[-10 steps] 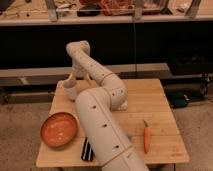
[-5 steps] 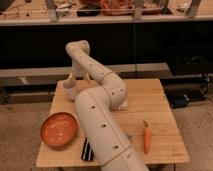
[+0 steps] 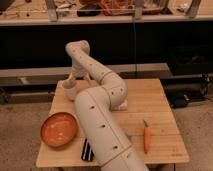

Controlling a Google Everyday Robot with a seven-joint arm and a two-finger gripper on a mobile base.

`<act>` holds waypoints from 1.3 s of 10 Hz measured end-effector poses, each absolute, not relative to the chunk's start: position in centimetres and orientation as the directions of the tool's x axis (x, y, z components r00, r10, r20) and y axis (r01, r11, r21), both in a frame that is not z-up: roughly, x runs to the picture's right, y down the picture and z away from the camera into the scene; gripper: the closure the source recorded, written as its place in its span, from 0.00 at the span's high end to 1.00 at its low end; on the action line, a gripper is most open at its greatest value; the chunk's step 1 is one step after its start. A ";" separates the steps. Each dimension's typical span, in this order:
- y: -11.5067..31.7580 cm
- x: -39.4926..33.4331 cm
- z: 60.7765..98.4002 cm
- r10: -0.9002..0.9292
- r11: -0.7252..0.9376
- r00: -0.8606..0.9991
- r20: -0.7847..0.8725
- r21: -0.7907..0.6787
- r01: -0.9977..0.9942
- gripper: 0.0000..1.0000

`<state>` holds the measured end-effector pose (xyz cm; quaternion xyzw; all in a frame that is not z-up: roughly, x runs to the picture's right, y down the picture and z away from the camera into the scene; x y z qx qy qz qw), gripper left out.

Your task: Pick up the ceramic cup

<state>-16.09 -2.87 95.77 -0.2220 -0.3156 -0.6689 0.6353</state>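
The ceramic cup, small and cream-white, stands upright near the far left corner of the wooden table. My white arm rises from the bottom of the view, bends at an elbow over the table's middle and reaches back to the far left. My gripper hangs just behind and slightly right of the cup, a little above its rim. Its fingers look spread apart and hold nothing. The arm hides the table's middle.
A wide orange bowl sits at the front left. A carrot lies at the front right. A dark flat object lies by the front edge, next to my arm. A dark shelf unit stands behind the table.
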 end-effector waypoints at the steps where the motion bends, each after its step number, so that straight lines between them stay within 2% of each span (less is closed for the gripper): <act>1: -2.9 -16.1 95.7 -0.710 0.005 -0.096 0.698 0.141 0.990 0.80; 13: -2.7 -16.2 96.0 -0.711 -0.020 -0.118 0.693 0.147 0.989 0.80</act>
